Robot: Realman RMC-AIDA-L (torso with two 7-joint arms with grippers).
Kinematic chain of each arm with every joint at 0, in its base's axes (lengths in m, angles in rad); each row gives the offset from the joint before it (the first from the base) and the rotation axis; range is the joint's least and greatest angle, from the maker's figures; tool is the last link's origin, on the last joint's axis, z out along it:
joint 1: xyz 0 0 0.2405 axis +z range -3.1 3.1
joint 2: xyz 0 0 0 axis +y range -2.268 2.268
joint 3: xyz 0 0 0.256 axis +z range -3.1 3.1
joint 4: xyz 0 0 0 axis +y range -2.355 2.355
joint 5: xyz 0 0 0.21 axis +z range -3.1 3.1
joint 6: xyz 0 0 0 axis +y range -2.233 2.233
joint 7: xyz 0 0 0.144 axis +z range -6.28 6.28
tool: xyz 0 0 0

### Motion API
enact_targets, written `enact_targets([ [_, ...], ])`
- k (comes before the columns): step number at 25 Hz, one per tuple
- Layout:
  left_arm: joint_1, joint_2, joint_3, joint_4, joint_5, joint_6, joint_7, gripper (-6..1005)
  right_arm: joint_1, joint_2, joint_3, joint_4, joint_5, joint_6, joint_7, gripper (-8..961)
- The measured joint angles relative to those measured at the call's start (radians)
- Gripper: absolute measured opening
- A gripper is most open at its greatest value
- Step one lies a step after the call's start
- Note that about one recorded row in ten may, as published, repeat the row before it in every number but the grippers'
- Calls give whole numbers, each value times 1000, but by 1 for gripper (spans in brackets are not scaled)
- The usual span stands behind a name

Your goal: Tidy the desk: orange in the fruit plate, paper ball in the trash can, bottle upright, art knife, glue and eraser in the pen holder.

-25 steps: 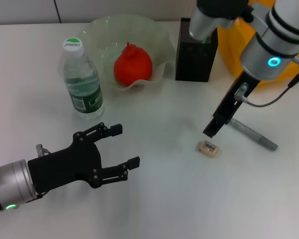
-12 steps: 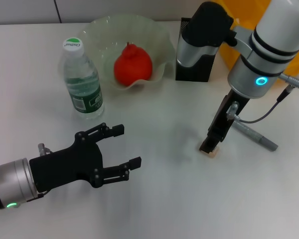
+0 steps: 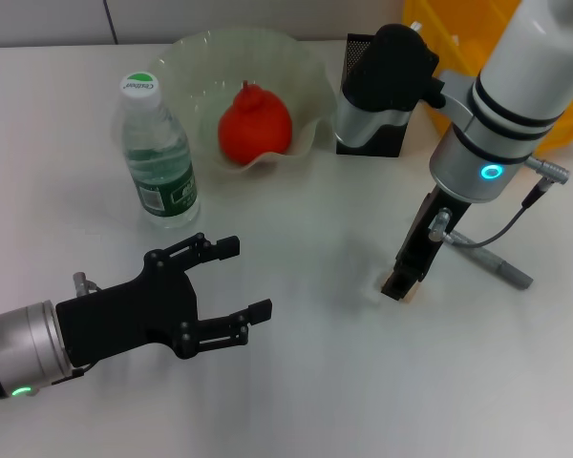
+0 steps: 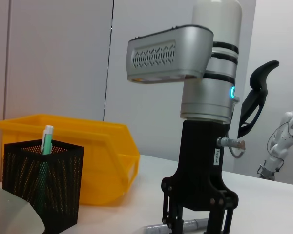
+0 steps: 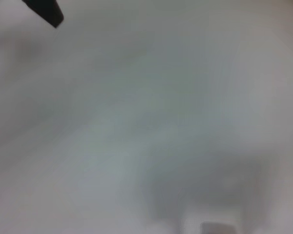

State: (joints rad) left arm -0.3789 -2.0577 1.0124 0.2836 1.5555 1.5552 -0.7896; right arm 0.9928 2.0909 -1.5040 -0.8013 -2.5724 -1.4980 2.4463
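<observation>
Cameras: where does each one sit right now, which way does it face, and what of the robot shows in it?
Head: above the desk, looking down; left gripper near the front, right gripper down at the eraser.
Left wrist: low, looking across at the right gripper, pen holder, trash can; none of its own arm shows.
Right wrist: close over the blurred desk; a dark tip only.
Head and left wrist share the pen holder and right gripper.

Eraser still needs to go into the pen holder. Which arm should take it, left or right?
Right. The right gripper is down at the eraser, with the pen holder close behind it. The left gripper hovers open at the near left, far from both.
</observation>
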Motion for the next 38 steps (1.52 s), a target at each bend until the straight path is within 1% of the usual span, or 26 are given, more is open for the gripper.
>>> enact_targets([
  [9, -2, -1, 0, 0, 0, 3, -4, 863, -3, 1, -16, 18, 1, 27, -1, 463],
  [15, -2, -1, 0, 0, 0, 4, -14, 863, -4, 2, -60, 24, 15, 44, -5, 436],
  [20, -1, -2, 0, 0, 0, 7, -14, 863, -4, 2, -65, 25, 20, 47, -7, 413],
  [25, -1, -2, 0, 0, 0, 8, -14, 863, -4, 2, -67, 31, 20, 53, -9, 416],
  [34, 1, -4, 0, 0, 0, 11, -14, 863, -3, 1, -75, 33, 22, 55, -8, 304],
  [36, 2, -4, 0, 0, 0, 14, -14, 863, -6, -3, -61, 12, 22, 47, 1, 274],
  [37, 2, -4, 0, 0, 0, 14, -14, 863, -14, -7, -19, -30, 21, 22, 7, 259],
  [38, 2, -4, 0, 0, 0, 14, -14, 863, -14, -7, -19, -30, 21, 22, 7, 261],
])
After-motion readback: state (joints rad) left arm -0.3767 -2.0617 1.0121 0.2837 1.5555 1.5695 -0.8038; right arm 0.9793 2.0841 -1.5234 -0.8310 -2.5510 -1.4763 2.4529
